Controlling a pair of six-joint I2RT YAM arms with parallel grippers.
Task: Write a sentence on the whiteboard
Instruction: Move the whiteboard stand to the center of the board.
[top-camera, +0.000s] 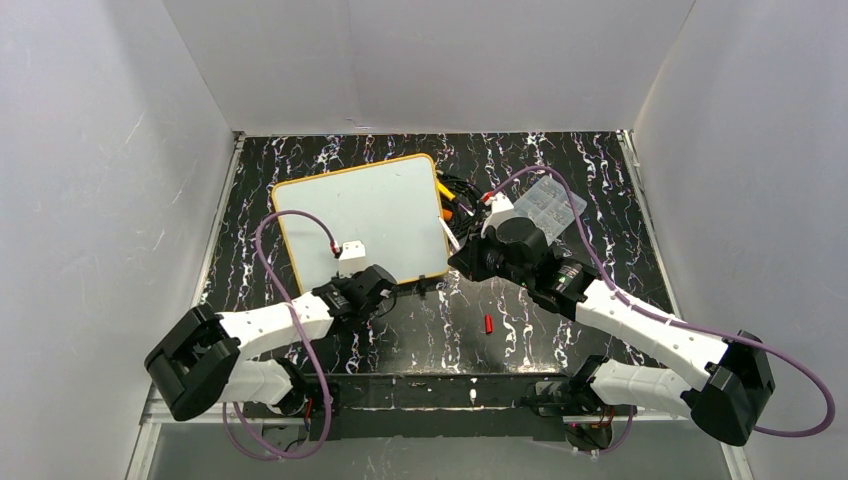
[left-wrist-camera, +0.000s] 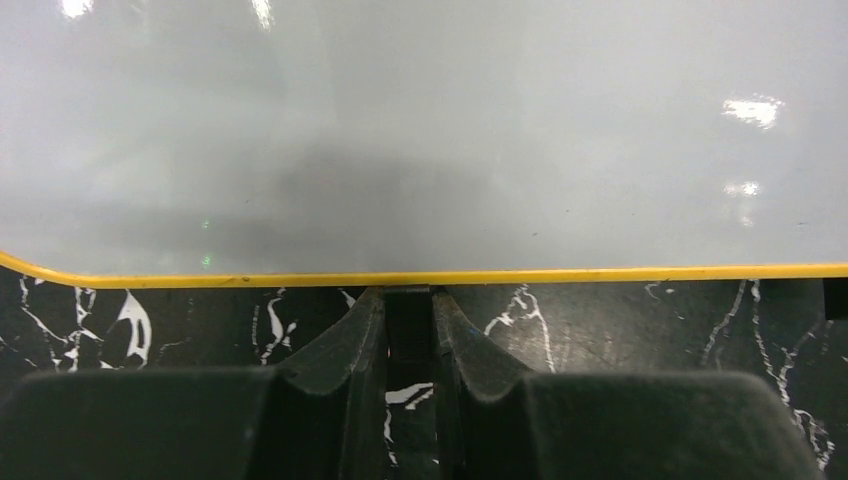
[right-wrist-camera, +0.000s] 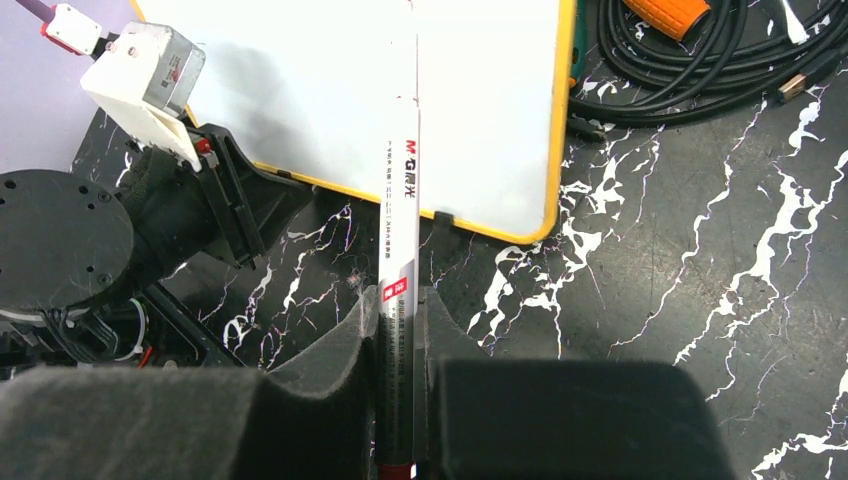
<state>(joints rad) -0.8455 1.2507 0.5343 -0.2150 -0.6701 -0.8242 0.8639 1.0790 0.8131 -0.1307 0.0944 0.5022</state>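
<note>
The whiteboard (top-camera: 370, 215) is white, rimmed orange-yellow; the table (top-camera: 560, 330) is black with white marble veining. The marker (right-wrist-camera: 400, 230) is white with a red band; the cap (top-camera: 489, 323) at the whiteboard's 4 o'clock is red.

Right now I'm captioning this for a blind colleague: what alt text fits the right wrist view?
The right tool is shut on a white marker that points out over the blank, yellow-rimmed whiteboard, which lies on a black marbled table. At left, the left tool holds the board's near edge; black cables lie at upper right.

A black marbled table (top-camera: 430, 335) carried a whiteboard (top-camera: 370, 215), tangled cables (top-camera: 456, 190), a clear box (top-camera: 548, 208) and a red cap (top-camera: 489, 323).
</note>
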